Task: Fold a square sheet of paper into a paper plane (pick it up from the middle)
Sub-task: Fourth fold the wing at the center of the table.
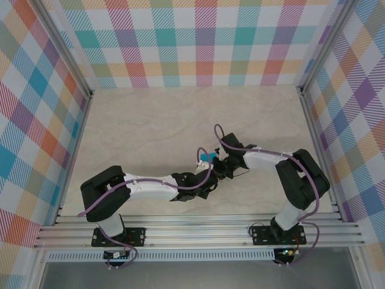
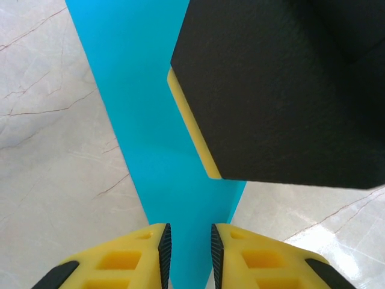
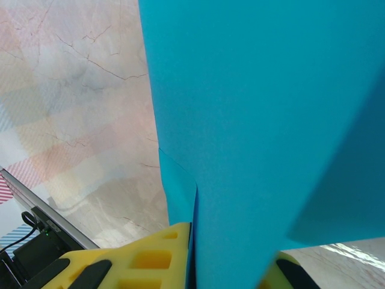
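Note:
The paper plane (image 1: 207,158) is teal-blue folded paper held above the middle of the table. In the right wrist view the paper plane (image 3: 271,120) rises wide from between yellow fingers, with layered folded edges at the left pad; my right gripper (image 3: 231,259) is shut on it. In the left wrist view the paper plane (image 2: 138,90) tapers down to a narrow end that lies in the gap of my left gripper (image 2: 187,247), whose pads stand slightly apart beside it. The right gripper's yellow finger with its black pad (image 2: 189,129) presses the paper from the right. Both grippers (image 1: 213,167) meet tip to tip.
The beige marble table (image 1: 180,114) stretches behind the grippers. Checked walls stand at the left, back and right, with an aluminium rail (image 1: 198,232) along the near edge where the arm bases are bolted.

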Controlling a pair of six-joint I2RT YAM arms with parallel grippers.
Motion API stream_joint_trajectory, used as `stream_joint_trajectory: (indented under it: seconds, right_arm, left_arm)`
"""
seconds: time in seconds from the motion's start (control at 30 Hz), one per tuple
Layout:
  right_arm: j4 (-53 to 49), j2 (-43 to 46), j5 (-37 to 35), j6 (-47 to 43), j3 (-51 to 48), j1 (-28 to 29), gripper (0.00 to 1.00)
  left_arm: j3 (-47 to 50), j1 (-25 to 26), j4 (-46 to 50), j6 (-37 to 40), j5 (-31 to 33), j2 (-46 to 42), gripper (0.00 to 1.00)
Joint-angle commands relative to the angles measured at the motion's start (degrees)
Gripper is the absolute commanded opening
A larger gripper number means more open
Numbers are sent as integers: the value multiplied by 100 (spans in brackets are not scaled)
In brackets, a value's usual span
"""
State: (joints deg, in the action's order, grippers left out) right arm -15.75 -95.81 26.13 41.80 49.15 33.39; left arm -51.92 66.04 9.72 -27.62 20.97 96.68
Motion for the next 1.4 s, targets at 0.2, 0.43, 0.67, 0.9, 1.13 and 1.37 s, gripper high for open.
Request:
stream_joint_trajectory:
  seconds: [0.2, 0.43, 0.67, 0.9, 1.13, 1.37]
  right_arm:
    - [75, 0, 145, 186, 183, 45, 12]
    - [61, -33, 147, 231, 219, 45, 13]
    - [17, -46, 104, 258, 249, 45, 14]
    - [-54, 39, 30, 210, 236, 37, 20]
    - [-288, 160, -184, 54, 251, 28, 26]
    - [-474, 185, -277, -106, 339, -1, 27]
  left_arm:
    - [435, 145, -246, -42, -97, -220, 32]
    - [491, 190, -348, 12, -98, -148, 31]
    - [502, 261, -438, 125, -83, -138, 31]
    - [957, 264, -694, -28, 116, -685, 30]
    - [1238, 194, -884, -105, 83, -1045, 27]
    - [1041, 194, -877, 147, -78, -893, 27]
